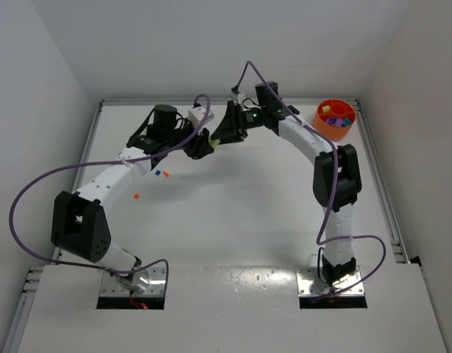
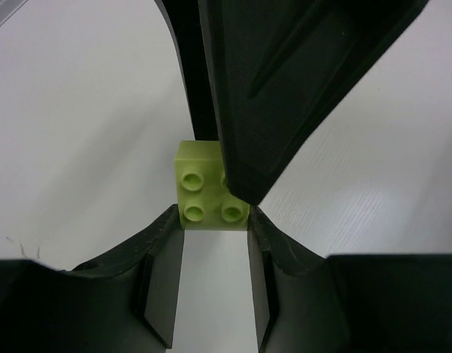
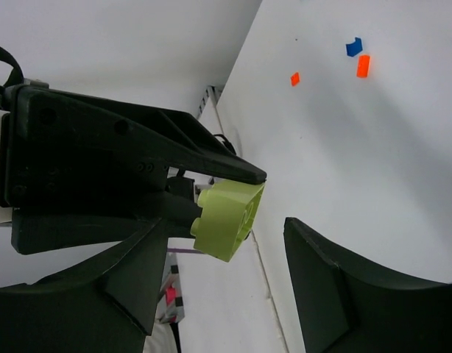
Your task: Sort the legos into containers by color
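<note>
My left gripper (image 1: 203, 147) is shut on the pale yellow-green lego (image 1: 213, 140) and holds it above the back of the table. In the left wrist view the lego (image 2: 204, 195) sits pinched between the fingertips of that gripper (image 2: 215, 219). My right gripper (image 1: 226, 132) is open and faces it, with its fingers on either side of the lego (image 3: 226, 217) and not touching it. The right gripper (image 3: 226, 224) shows a wide gap. The orange bowl (image 1: 334, 118) with coloured bits stands at the back right. The purple-blue bowl is out of view.
Three loose legos lie on the white table under the left arm: a blue one (image 1: 158, 173), an orange-red one (image 1: 166, 174) and another orange-red one (image 1: 136, 195). They also show in the right wrist view, for example the blue one (image 3: 352, 47). Purple cables loop from both arms.
</note>
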